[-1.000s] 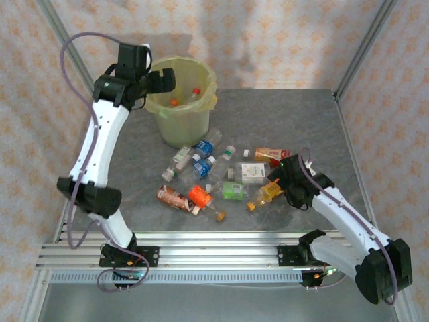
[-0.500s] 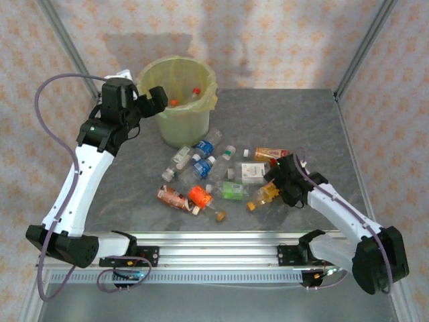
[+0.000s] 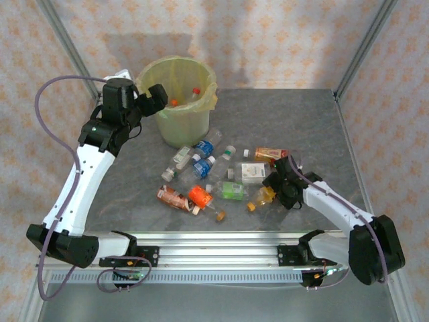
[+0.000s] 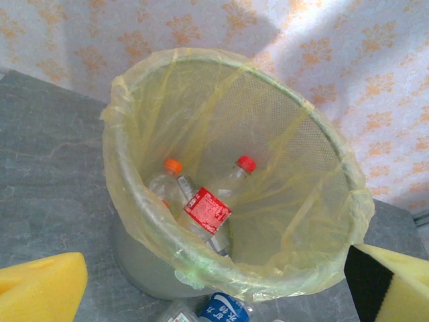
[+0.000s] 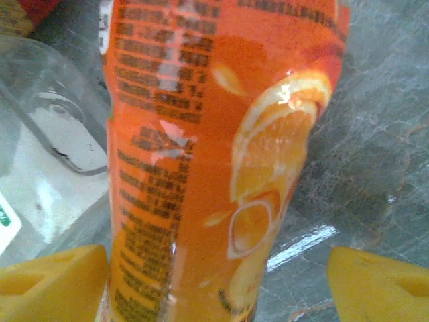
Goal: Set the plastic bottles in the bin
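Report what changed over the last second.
The left arm's elbow swung down and left; the left pincer, open, dipped slightly by the bin's left rim. The right pincer slid left to straddle the orange bottle, not yet gripping. Bin and other bottles stayed put.

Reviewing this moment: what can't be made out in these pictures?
- Right wrist view: whether the right gripper fingers touch the orange bottle between them; the bottom edge cuts them off.
- Left wrist view: how many bottles lie in the bin; its near rim and bag hide the bottom.
- Top view: label text on the loose bottles, too small to read.
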`<state>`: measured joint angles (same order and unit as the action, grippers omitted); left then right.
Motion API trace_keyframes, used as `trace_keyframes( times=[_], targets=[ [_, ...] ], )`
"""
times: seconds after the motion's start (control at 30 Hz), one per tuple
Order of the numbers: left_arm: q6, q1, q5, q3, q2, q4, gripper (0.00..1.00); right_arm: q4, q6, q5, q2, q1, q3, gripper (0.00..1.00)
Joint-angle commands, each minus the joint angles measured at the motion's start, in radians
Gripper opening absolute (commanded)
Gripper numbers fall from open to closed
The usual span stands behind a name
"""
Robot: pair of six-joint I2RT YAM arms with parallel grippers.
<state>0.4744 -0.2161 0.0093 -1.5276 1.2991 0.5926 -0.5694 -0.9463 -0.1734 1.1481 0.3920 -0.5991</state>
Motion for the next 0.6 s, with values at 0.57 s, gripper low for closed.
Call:
trace_keyframes(
  times=[0.57],
  targets=[
    [0.007, -0.002, -0.043, -0.002, 0.011, -0.019, 1.0, -0.037, -0.02, 0.035, 0.139, 0.085, 0.019, 0.83]
  ],
)
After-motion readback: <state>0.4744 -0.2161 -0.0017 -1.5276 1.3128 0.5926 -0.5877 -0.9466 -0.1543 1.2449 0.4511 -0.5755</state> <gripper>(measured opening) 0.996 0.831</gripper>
